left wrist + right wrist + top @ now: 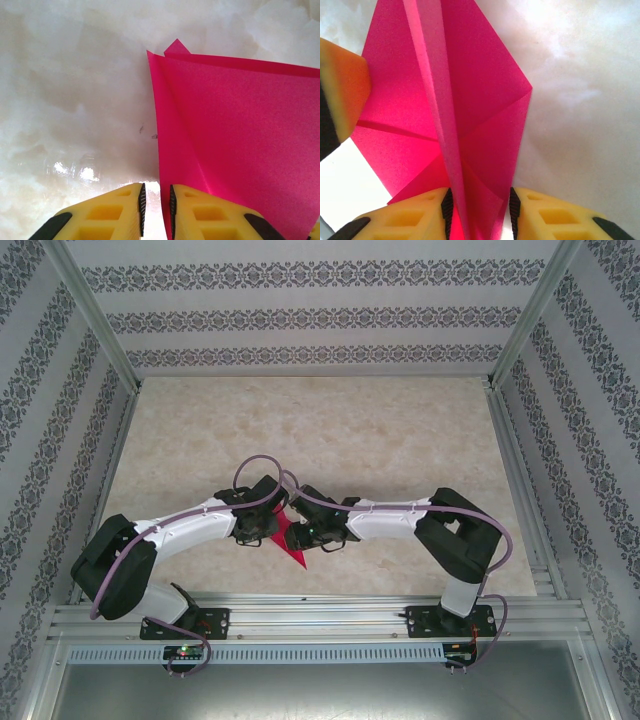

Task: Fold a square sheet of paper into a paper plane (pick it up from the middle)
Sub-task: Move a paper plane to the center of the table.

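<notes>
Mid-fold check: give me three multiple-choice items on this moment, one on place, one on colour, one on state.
1. Where is the paper? A between the two grippers; B far left corner; C far right corner.
2. Its colour? A white; B magenta-pink; C blue.
3. Its state? A flat, unfolded; B crumpled ball; C folded, creased.
Answers: 1 A, the left gripper and right gripper flank it overhead; 2 B, pink in every view; 3 C, a raised centre fold shows at the right wrist.

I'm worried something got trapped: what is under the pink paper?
Pale marbled tabletop shows around the pink paper; the patch directly beneath is hidden by its folded layers.
</notes>
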Motion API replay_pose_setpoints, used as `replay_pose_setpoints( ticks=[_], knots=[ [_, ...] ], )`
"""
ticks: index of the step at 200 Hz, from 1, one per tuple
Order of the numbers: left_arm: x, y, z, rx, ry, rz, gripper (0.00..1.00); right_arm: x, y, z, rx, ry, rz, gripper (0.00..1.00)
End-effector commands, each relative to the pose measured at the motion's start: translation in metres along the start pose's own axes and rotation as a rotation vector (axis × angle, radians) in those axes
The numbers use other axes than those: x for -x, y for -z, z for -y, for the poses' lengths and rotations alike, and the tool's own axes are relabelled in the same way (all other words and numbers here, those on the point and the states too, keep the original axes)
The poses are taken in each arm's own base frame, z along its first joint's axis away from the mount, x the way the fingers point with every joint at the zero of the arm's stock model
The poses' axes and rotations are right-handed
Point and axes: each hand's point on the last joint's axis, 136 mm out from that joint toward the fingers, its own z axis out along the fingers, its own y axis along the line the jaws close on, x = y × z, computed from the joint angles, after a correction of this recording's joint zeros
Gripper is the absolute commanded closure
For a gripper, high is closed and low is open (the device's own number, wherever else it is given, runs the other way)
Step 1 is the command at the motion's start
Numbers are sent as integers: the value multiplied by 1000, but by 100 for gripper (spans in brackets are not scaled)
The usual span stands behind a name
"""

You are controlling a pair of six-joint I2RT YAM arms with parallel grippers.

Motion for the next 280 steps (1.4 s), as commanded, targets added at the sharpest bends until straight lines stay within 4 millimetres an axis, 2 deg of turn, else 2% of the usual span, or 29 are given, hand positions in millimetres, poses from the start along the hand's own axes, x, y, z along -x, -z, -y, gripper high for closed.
replay_pose_setpoints(
  ticks=[1,40,75,107,142,207,230,248,280],
  knots=[
    [2,-2,-1,-6,9,2,77,-3,-5,3,-38,25,-16,64],
    [3,1,1,-15,8,6,77,-2,-7,6,-54,21,-19,69],
    [4,4,2,-28,5,12,77,0,-3,6,-66,28,-12,83],
    [6,11,15,-94,-10,13,76,3,4,5,-73,36,2,99],
    [7,13,28,-156,-16,8,72,10,22,8,-118,50,42,99],
    [10,16,32,-178,-27,26,59,26,76,67,-338,-26,161,100],
    [10,15,30,-174,-24,28,57,33,91,79,-365,-43,187,99],
    [10,15,27,-165,-19,29,56,37,96,86,-386,-47,190,99],
    [11,14,25,-155,-14,26,55,39,91,90,-397,-43,163,99]
  ],
)
